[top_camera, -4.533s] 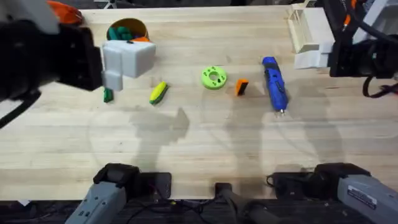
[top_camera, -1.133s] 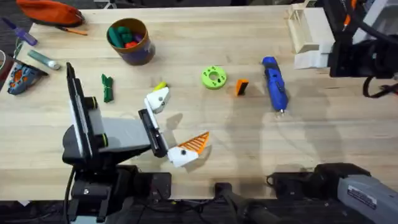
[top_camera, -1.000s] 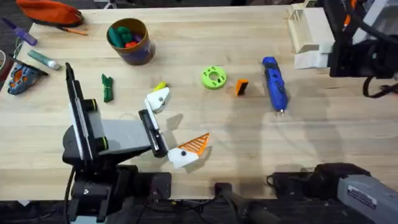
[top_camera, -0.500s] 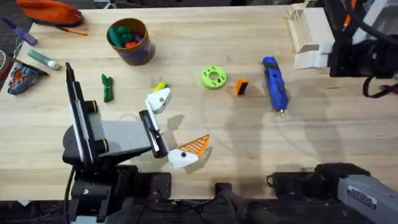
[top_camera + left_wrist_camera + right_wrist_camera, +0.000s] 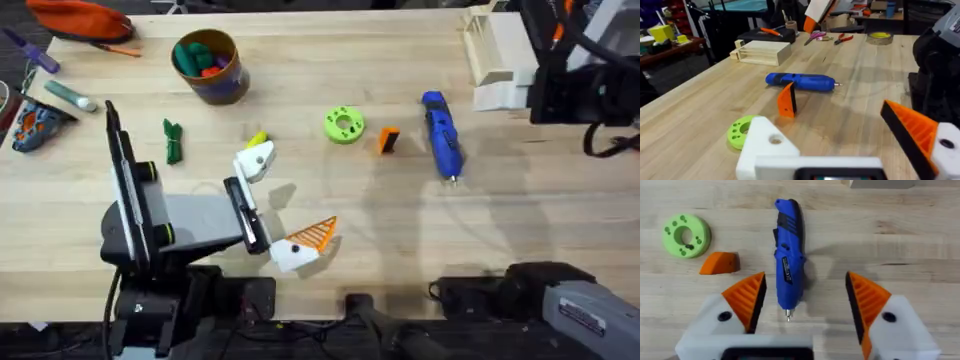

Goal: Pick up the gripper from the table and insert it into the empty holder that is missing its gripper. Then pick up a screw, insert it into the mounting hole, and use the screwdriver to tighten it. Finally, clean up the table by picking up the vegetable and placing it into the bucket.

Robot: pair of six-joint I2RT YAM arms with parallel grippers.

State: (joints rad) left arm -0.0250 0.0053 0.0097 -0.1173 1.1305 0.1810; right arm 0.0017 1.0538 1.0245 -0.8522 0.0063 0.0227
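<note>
Near table's front edge, left hand (image 5: 285, 205) unmoved, open, empty; right hand (image 5: 805, 302) open, empty.

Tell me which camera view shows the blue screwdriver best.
The right wrist view: the screwdriver lies whole and close from above, silver tip included, between the open right gripper fingers. The overhead view shows it whole but small. The left wrist view shows it side-on, partly behind the small orange block.
</note>
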